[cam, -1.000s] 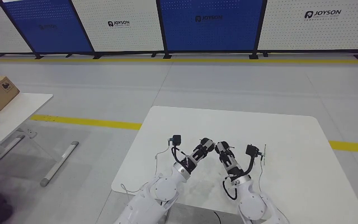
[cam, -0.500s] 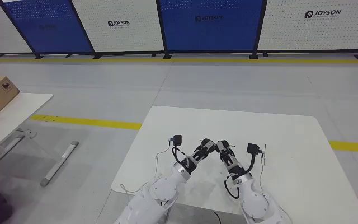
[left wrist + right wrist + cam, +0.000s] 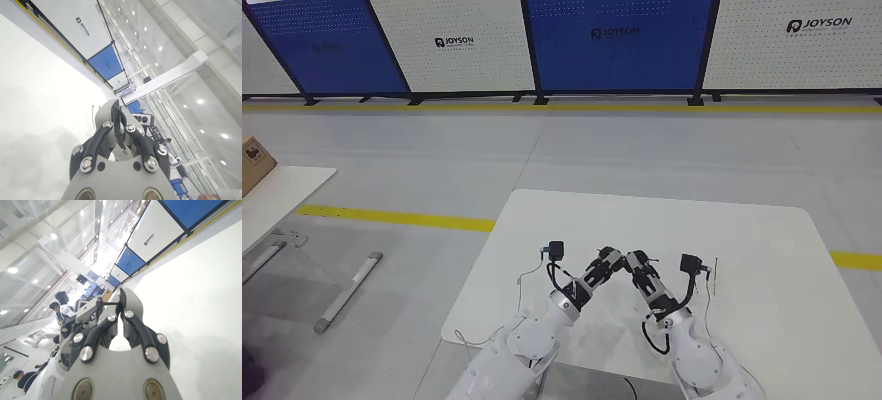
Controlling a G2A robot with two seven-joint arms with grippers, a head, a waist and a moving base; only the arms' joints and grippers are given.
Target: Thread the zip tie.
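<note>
Above the front of the white table [image 3: 662,215], my two grippers meet tip to tip. The left gripper [image 3: 608,262] is shut, and a thin black strip shows between its pads in the left wrist view [image 3: 117,106]. My right gripper [image 3: 635,264] is shut on a black zip tie [image 3: 108,303]. The tie sticks out sideways from its fingertips [image 3: 121,294]. Its square head [image 3: 98,303] sits against the tip of the left gripper's finger [image 3: 85,311]. Most of the tie is hidden between the fingers.
A spare black zip tie [image 3: 714,276] lies flat on the table to the right of the right arm; the left wrist view shows two such ties [image 3: 92,117]. The table's front edge runs close under both arms. Blue and white panels stand behind.
Both grippers have drifted slightly to the left while staying together tip to tip. Both stay shut.
</note>
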